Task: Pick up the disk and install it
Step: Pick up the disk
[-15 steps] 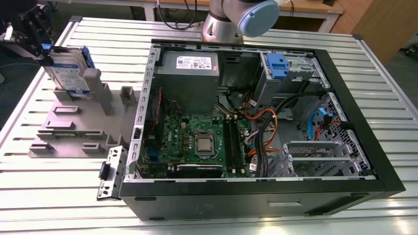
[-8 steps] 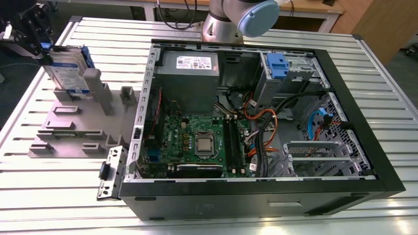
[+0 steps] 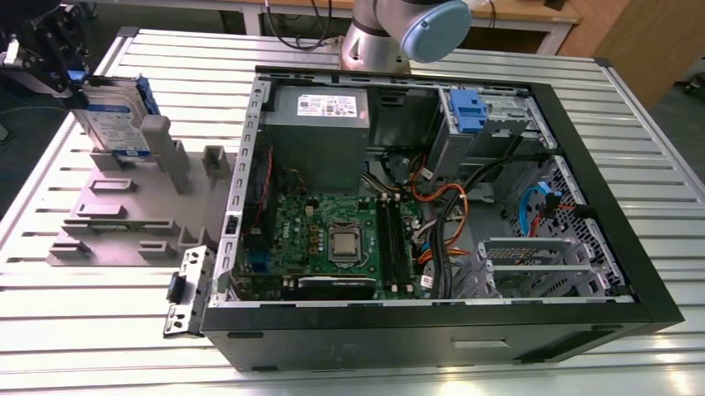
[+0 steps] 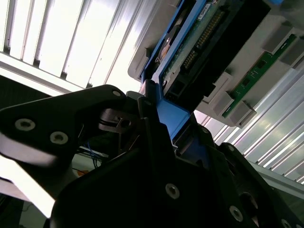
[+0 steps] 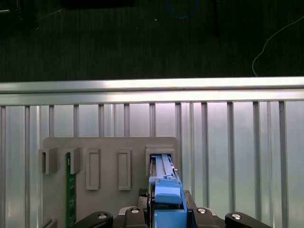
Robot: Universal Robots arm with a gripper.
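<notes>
We see the disk (image 3: 115, 115) standing on edge in a slot of the grey holder (image 3: 121, 223), which lies on the bench (image 3: 88, 330) at the exterior view's left, just beside the open case (image 3: 584, 165). The end effector (image 3: 78, 81) is at the disk's upper end. In the first wrist view, its fingers (image 5: 135, 211) are clenched on the disk's (image 5: 164, 171) blue rail, with the lower end seated in the holder (image 5: 109, 147). A green board (image 5: 70, 190) stands in another slot. Inside the case we find a motherboard (image 3: 330, 231), a power supply (image 3: 319, 124) and a blue caddy (image 3: 468, 111).
</notes>
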